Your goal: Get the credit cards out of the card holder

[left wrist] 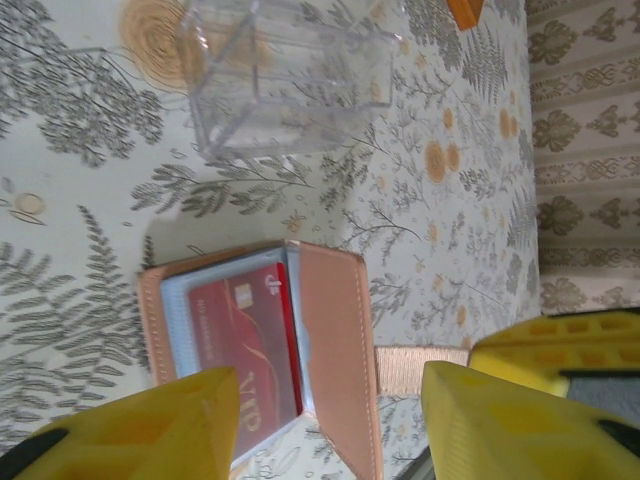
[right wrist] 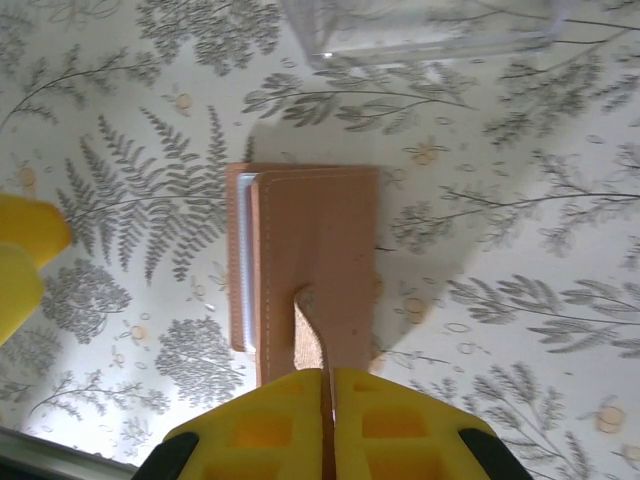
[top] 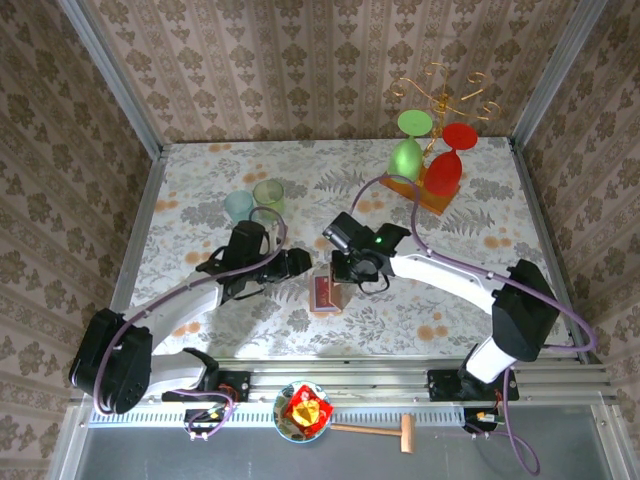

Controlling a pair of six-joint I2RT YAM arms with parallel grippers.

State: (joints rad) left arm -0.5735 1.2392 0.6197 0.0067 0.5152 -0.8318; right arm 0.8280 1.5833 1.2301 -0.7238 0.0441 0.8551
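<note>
The salmon-brown leather card holder (top: 325,292) lies mid-table with a red plastic credit card (left wrist: 245,345) in its pocket. The left gripper (top: 299,262) is just to its far left and the right gripper (top: 346,274) just to its far right. A clear plastic box (left wrist: 285,85) stands near it. Two pale-green tumblers (top: 268,193) stand far left, and a wooden glass stand (top: 432,192) far right.

Lab test booth, wallpapered walls (top: 300,70), aluminium frame (top: 112,75), floral tablecloth (top: 300,170)

The flat salmon-brown bifold wallet (right wrist: 315,250) looks like matt, finely grained leather with stitched edges; its grey-blue inner pockets (left wrist: 175,320) seem smooth and slightly shiny. The red rectangular card (left wrist: 245,345) in it is glossy plastic. The clear box (left wrist: 285,85) is smooth transparent plastic. The fern-printed table cover (right wrist: 130,200) has a soft sheen. The small T-shaped mallet (top: 375,432) is bare, pale wood.
</note>
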